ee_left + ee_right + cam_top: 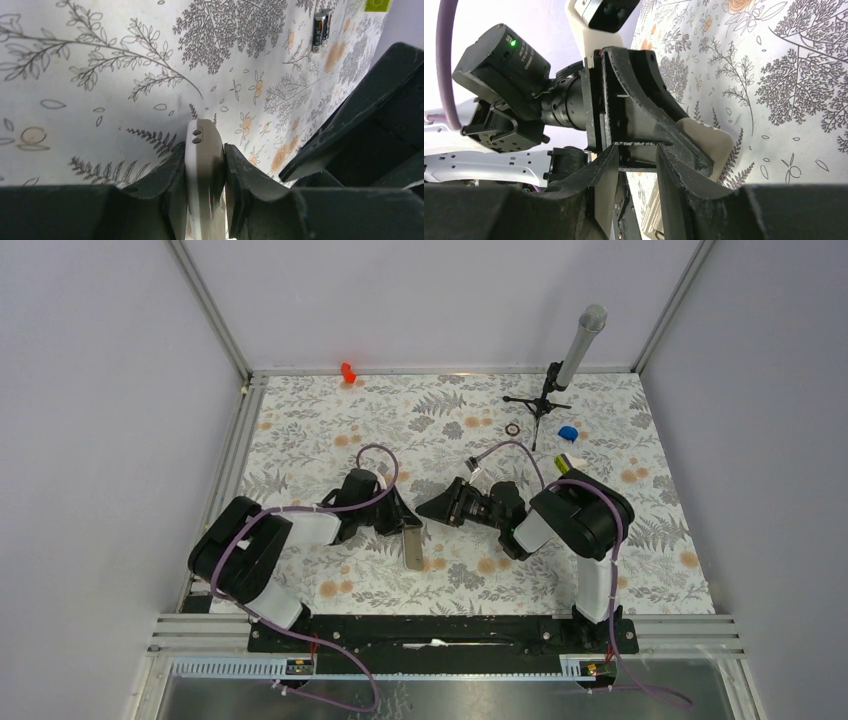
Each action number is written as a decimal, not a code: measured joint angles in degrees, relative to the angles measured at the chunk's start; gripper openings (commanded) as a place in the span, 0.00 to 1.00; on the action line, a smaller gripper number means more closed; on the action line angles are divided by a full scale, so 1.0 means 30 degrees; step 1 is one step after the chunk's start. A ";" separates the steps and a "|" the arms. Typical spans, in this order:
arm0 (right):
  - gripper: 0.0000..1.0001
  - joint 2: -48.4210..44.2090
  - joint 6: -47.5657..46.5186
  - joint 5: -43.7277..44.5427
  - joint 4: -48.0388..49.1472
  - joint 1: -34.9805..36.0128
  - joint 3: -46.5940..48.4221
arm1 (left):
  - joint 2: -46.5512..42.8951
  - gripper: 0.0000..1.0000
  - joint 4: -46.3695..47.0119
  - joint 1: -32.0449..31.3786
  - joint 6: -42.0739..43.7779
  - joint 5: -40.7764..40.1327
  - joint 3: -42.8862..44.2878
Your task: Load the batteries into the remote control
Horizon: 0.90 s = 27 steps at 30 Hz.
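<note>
The remote control [202,135], a smooth white plastic slab, is clamped edgewise in the closed left gripper [204,155], long axis projecting past the fingertips; the batteries [320,31], two slim dark cylinders touching side by side, lie on the floral table [100,60] well beyond its end. The right gripper [636,155] stands part open and empty close by; likely the arm to fetch them.
</note>
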 measured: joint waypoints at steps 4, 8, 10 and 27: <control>0.41 -0.0423 -0.0044 0.0430 -0.0408 0.0000 -0.0015 | -0.0947 0.00 -0.0619 -0.0058 -0.0073 -0.0444 -0.0503; 0.45 -0.2368 -0.0437 0.1064 -0.2237 0.0000 -0.0707 | -0.2331 0.00 -0.0641 -0.0109 0.0022 -0.1574 -0.1107; 0.52 -0.3789 -0.0809 0.1377 -0.3825 0.0000 -0.0903 | -0.3053 0.00 -0.0525 -0.0109 0.0036 -0.2164 -0.1406; 0.94 -1.1009 -1.0149 0.5319 -1.8192 0.4277 0.1785 | -0.6040 0.00 -0.2098 -0.0102 -0.1093 -0.2951 0.1195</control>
